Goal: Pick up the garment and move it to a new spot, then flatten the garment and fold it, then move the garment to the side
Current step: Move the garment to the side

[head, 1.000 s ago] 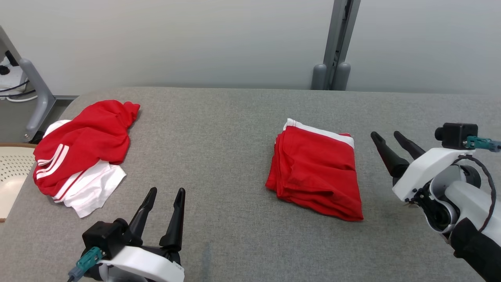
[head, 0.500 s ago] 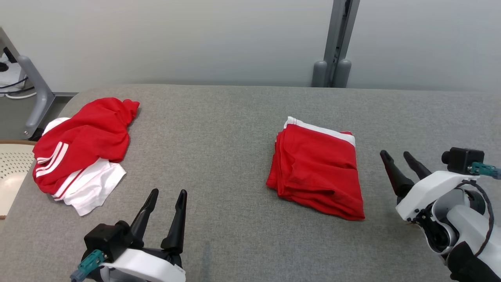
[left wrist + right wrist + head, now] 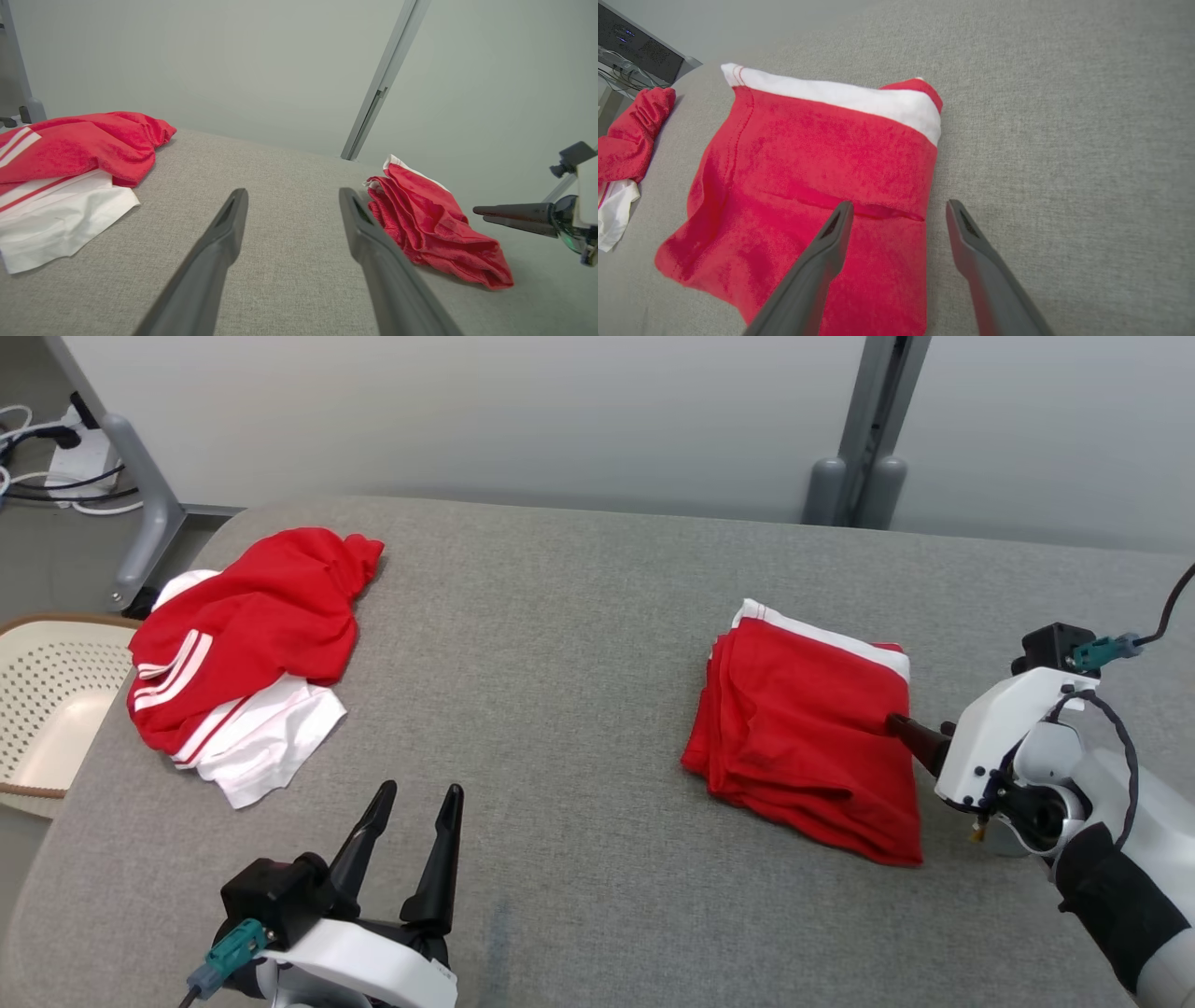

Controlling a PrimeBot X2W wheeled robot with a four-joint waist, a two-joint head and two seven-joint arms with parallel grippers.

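Head view: folded red cloth garment (image 3: pixel 803 728) lies right of centre on the grey fabric table (image 3: pixel 560 644), right gripper (image 3: pixel 898 723) at its edge. Left wrist view: left gripper (image 3: pixel 292 193) spread, empty. Right wrist view: the right jaws stand apart astride that edge; they should pinch every layer.

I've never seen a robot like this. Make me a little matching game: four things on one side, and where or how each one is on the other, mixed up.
Things:
1. folded red garment
2. crumpled red-and-white clothes
3. left gripper
4. right gripper

Places or states:
A. open, over bare table
B. heaped at the left end
C. open, straddling the garment's edge
D. lying on the right half

Pairs: 1-D, 2-B, 3-A, 4-C
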